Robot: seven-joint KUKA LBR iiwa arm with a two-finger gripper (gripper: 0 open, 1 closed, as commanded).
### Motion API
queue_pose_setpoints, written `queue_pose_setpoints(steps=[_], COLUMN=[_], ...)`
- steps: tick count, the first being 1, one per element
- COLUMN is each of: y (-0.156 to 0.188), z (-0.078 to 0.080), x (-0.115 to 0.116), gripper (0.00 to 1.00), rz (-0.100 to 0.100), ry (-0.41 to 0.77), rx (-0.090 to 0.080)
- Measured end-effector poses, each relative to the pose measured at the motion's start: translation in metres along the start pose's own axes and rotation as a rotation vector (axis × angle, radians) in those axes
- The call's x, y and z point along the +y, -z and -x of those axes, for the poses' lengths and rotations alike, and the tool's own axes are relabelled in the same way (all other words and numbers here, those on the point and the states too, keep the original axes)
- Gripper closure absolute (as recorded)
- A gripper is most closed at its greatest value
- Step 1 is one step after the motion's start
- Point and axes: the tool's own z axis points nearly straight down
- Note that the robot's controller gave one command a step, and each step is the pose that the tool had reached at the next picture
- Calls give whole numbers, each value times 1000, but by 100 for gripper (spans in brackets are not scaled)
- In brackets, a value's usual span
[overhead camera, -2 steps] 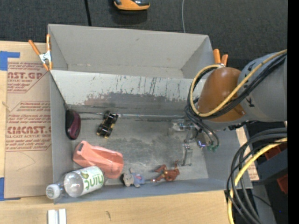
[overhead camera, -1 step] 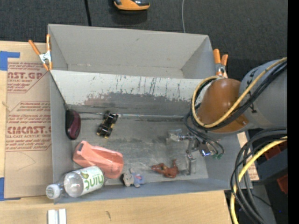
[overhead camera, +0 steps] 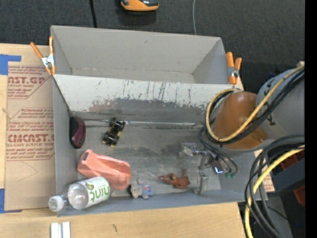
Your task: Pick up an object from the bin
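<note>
My gripper (overhead camera: 196, 166) is low over the bin floor at the right front, below the orange wrist cover. Its two metal fingers stand apart, one finger (overhead camera: 188, 150) farther back and the other (overhead camera: 202, 181) near the front wall, with nothing between them. A small red-brown toy (overhead camera: 174, 180) lies flat on the floor just left of the front finger, not touching it as far as I can tell. Further left along the front wall lies a small grey and blue figure (overhead camera: 140, 190).
A crumpled pink bag (overhead camera: 104, 168) and a clear bottle with a green label (overhead camera: 81, 195) lie in the left front corner. A black toy car (overhead camera: 114, 132) and a dark maroon oval object (overhead camera: 77, 132) sit at the left back. Bare floor stretches across the bin's middle.
</note>
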Motion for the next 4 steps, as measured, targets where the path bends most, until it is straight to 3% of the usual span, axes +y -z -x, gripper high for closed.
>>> queue_pose_setpoints(steps=[1,2,3,4], y=[0,-1,-1,-1], z=[-3,4,4,10], x=[19,58,58,79], gripper=[0,100,100,100], rz=[-3,0,0,-1], ry=[18,305,305,309], rx=[-5,-1,-1,1])
